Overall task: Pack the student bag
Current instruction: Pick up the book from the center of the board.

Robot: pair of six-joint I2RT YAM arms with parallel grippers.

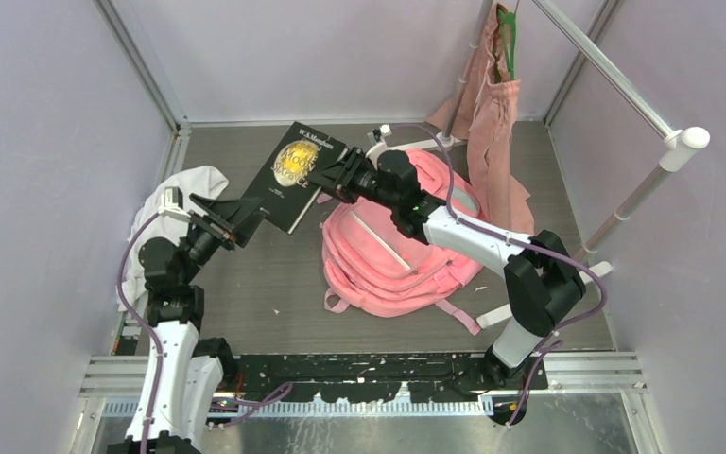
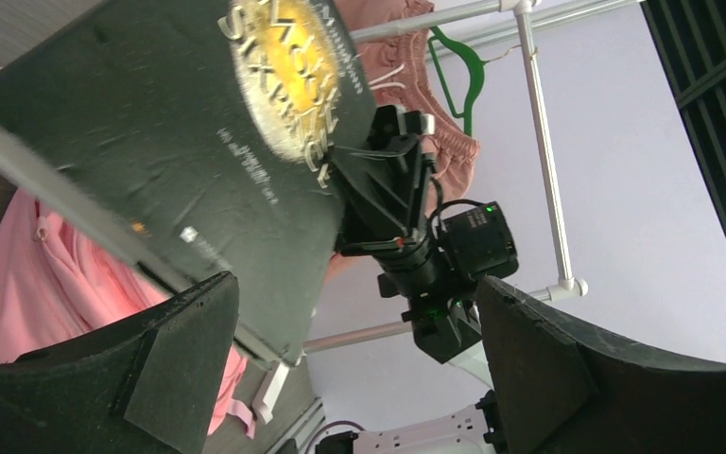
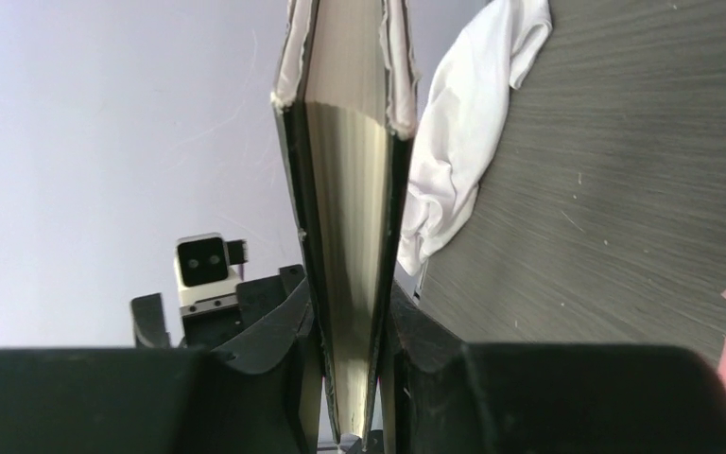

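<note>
student bag (image 1: 378,270) beside hanging trousers (image 1: 493,118)

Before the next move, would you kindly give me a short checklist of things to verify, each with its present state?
1. Right gripper shut on the book: ok.
2. Left gripper open: ok.
3. Left gripper clear of the book: cannot tell; the book's corner sits between its fingers.
4. Student bag main compartment unzipped: cannot tell.
5. Book above the student bag: not ok; it hangs over the table left of the bag.
</note>
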